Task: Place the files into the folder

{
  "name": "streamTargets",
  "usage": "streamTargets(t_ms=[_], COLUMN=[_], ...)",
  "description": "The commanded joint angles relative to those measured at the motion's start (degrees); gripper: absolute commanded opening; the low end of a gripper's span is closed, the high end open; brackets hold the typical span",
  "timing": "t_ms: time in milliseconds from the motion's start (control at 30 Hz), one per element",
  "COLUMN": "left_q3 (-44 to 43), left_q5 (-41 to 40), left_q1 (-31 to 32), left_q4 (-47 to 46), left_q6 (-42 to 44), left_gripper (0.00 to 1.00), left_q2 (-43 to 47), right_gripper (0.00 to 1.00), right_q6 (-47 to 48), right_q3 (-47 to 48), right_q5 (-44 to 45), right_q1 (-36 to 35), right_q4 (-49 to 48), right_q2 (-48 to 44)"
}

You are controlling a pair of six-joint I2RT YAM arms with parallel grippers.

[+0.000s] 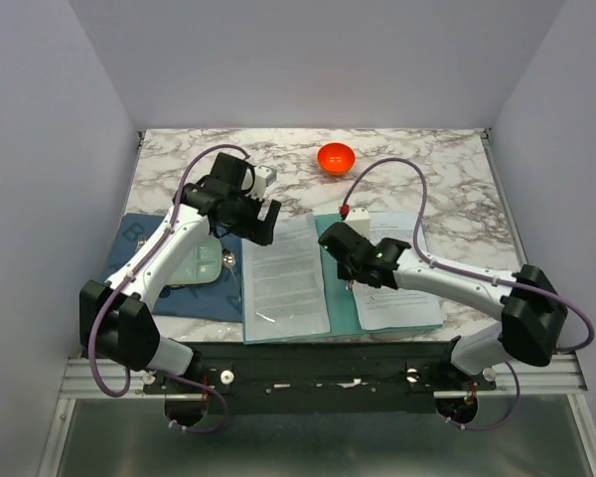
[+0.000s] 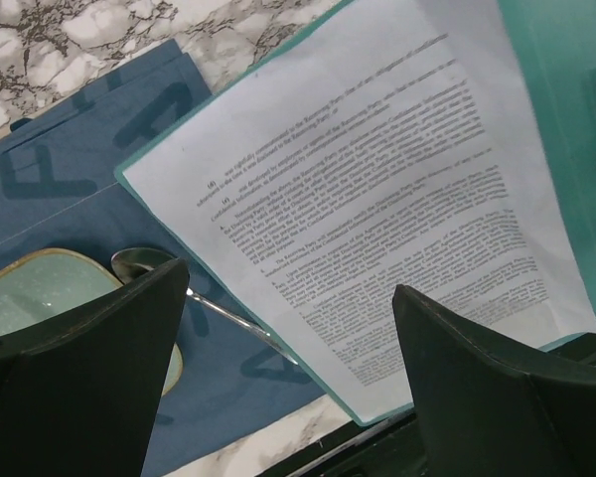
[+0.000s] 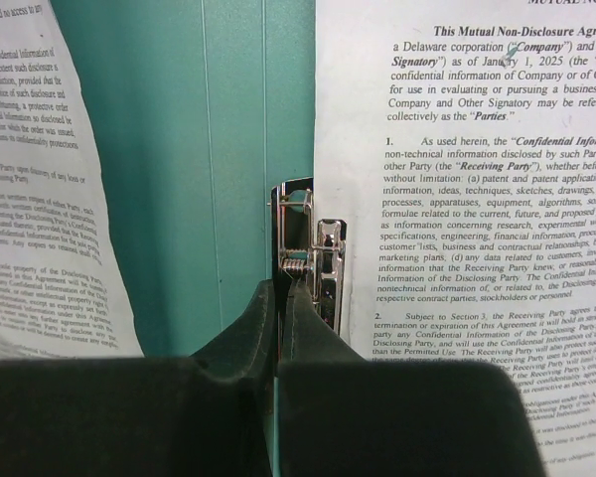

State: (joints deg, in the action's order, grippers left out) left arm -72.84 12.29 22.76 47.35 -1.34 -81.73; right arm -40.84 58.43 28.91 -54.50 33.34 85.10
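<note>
The teal folder lies open in the middle of the table. One of the files lies on its left half and another sheet on its right half. My right gripper sits at the spine. In the right wrist view it is shut on the raised lever of the folder's metal clip, between teal folder and the right sheet. My left gripper hovers open over the left sheet's far corner. In its own view, my left gripper holds nothing above the printed sheet.
A dark blue mat lies to the left, partly under the folder, with a pale green tray and a metal spoon on it. An orange bowl stands at the back. The table's front rail runs just below the folder.
</note>
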Motion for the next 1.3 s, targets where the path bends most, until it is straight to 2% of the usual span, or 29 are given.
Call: streamTargets(t_ms=[0, 200, 333, 633, 800, 1100, 1267], left_q3=[-0.5, -0.5, 2.7, 8.0, 8.2, 8.4, 8.6], left_q5=[4.2, 12.9, 19.2, 25.9, 29.6, 37.4, 37.7], left_q1=[-3.9, -11.1, -13.2, -14.1, -17.4, -17.9, -17.9], left_q4=[0.5, -0.9, -3.7, -7.9, -10.5, -9.9, -8.6], left_q6=[-0.8, -1.4, -0.2, 3.3, 2.8, 3.2, 4.5], left_gripper=[0.99, 0.99, 0.99, 0.99, 0.99, 0.99, 0.99], left_q2=[-1.0, -2.3, -2.6, -8.0, -10.0, -14.2, -15.2], right_gripper=[0.01, 0.01, 0.01, 0.01, 0.01, 0.01, 0.01], right_q6=[-2.0, -3.2, -3.1, -4.1, -4.7, -6.0, -6.9], right_q3=[-1.0, -4.5, -5.3, -7.5, -8.5, -10.5, -11.1], right_q5=[2.3, -1.4, -4.0, -11.4, -13.1, -16.2, -18.4], right_q1=[2.5, 6.1, 7.8, 11.1, 12.2, 13.3, 14.2], right_q4=[1.4, -0.5, -1.6, -6.9, -7.9, -11.2, -12.7], right_q2=[-4.7, -9.9, -11.7, -14.9, -15.8, -15.9, -16.6])
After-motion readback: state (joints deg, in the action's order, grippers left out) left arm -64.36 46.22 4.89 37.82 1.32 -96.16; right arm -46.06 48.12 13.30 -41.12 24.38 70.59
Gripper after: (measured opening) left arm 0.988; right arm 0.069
